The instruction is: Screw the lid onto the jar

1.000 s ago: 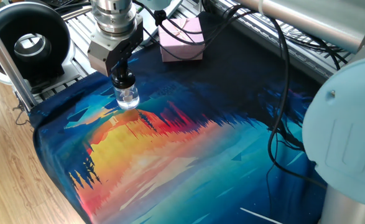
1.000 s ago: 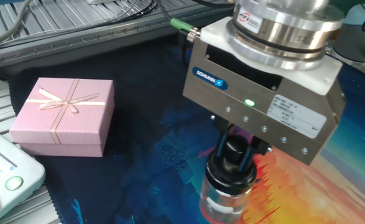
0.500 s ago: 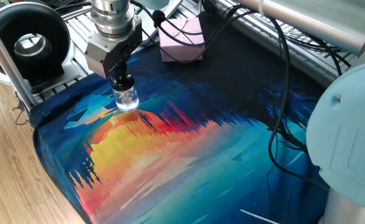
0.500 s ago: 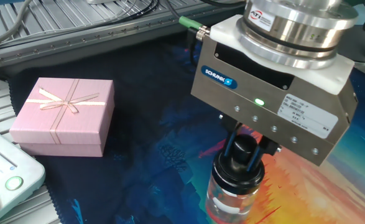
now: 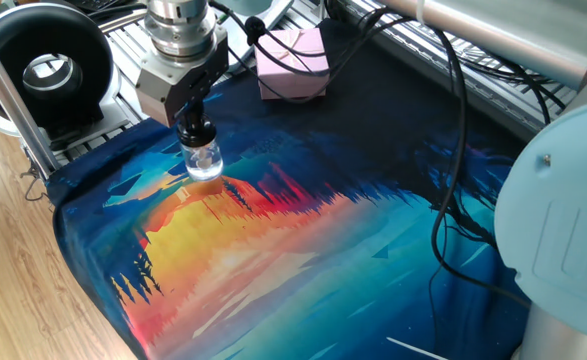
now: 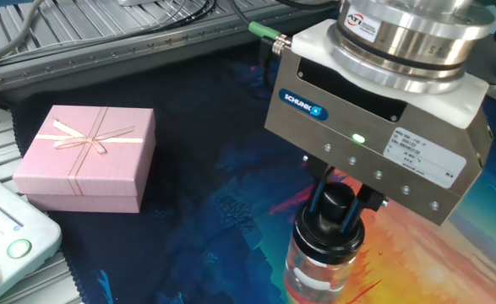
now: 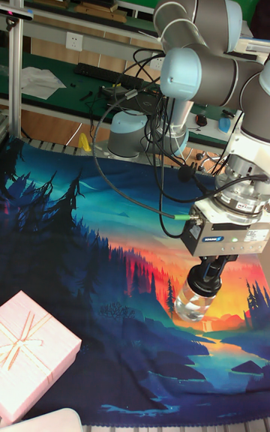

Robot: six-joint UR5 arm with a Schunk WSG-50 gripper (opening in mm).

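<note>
The small clear glass jar (image 5: 204, 161) (image 6: 321, 274) (image 7: 193, 303) hangs upright above the colourful mat. On its neck sits the black lid (image 5: 196, 132) (image 6: 334, 218) (image 7: 203, 276). My gripper (image 5: 195, 128) (image 6: 336, 203) (image 7: 207, 268) hangs straight above the jar, its two dark fingers shut on the lid's knob. The gripper's silver body hides part of the lid's top in the one fixed view.
A pink gift box (image 5: 293, 63) (image 6: 87, 158) (image 7: 30, 353) lies behind the jar on the dark part of the mat. A black round device (image 5: 48, 68) stands off the mat's corner. Cables (image 5: 443, 130) trail over the mat beside the arm's base (image 5: 563, 230).
The gripper body has moved a little sideways while holding the lid. The jar has moved with it.
</note>
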